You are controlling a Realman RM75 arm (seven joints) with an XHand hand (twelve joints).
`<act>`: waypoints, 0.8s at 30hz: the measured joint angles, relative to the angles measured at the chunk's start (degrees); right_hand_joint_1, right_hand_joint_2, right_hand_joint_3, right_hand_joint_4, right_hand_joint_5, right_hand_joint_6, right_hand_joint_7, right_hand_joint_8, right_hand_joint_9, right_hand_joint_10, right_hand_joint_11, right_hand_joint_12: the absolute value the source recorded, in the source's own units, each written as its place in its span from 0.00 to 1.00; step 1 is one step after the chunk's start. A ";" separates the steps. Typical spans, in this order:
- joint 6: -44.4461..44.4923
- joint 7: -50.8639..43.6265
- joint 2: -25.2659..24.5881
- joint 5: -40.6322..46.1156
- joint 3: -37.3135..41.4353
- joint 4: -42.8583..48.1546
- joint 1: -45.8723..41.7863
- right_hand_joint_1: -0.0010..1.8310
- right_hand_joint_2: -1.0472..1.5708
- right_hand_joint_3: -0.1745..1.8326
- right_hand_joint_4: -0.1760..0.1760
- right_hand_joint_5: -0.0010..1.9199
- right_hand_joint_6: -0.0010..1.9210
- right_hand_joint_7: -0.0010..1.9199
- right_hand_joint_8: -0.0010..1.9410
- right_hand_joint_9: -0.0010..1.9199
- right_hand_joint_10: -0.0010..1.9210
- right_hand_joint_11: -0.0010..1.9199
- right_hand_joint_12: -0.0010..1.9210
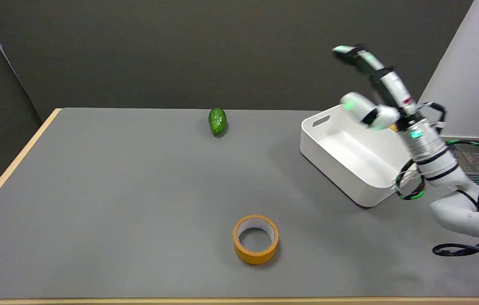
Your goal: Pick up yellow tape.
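In the head view, the yellow tape (255, 239) is lying flat near the table's (116, 190) near edge, untouched. The right hand (368, 91) is hovering well apart above the white bin (349, 156), fingers spread, holding nothing; reaching and grasping are remaining

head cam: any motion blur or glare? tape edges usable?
Head view: the right hand is smeared by motion blur, its fingers indistinct; the yellow tape is sharp with a soft shadow at its right; the white bin is bright, nearly washed out inside; the green avocado is crisp.
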 measured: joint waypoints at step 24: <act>-30.25 -17.19 0.16 -36.85 8.54 39.89 -26.21 0.17 0.57 0.51 0.36 0.02 0.03 0.00 0.03 0.00 0.06 0.00 0.29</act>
